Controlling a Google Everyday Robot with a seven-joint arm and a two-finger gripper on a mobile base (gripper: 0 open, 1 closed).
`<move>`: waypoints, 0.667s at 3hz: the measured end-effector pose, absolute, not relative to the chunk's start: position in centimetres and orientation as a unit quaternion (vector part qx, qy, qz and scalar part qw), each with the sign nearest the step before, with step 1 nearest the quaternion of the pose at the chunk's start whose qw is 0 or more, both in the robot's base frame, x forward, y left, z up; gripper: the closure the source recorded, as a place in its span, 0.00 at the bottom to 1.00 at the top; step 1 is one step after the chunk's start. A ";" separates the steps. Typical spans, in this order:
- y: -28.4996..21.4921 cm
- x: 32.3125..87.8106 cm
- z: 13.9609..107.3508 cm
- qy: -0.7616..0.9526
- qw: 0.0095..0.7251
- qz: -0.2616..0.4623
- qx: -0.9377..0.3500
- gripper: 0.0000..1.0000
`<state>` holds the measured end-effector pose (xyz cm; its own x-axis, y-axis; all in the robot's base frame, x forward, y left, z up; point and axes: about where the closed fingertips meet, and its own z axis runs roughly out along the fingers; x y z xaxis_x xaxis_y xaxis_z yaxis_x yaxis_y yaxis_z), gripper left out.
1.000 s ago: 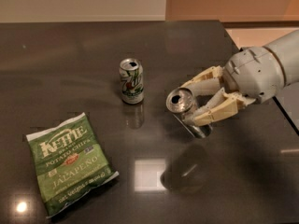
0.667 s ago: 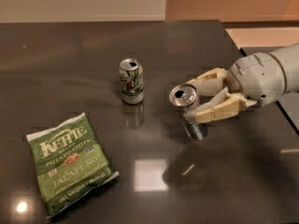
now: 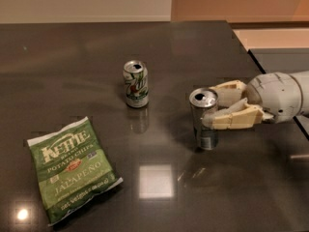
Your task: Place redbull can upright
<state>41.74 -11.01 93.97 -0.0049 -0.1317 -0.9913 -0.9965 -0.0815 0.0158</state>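
The redbull can (image 3: 204, 122) is a slim silver can with a silver top and pull tab. It is held almost upright just above the dark table (image 3: 159, 62), right of centre. My gripper (image 3: 210, 106) comes in from the right, and its tan fingers (image 3: 231, 117) close around the can's upper part. The arm's white wrist shows at the right edge.
A wider white and green soda can (image 3: 135, 83) stands upright to the left of the redbull can. A green Kettle jalapeño chip bag (image 3: 72, 169) lies flat at the front left. The table's right edge runs behind my arm.
The can has gone from tilted in my gripper to almost upright, with its base just above the table. My gripper moved slightly right and down with it.
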 end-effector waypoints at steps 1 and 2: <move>-12.1 42.0 93.0 0.510 0.455 0.508 -0.524 1.00; -12.8 42.2 92.6 0.501 0.466 0.523 -0.509 1.00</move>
<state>42.20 -12.76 92.59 -0.0490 -0.0223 -0.9985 -0.9966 -0.0648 0.0503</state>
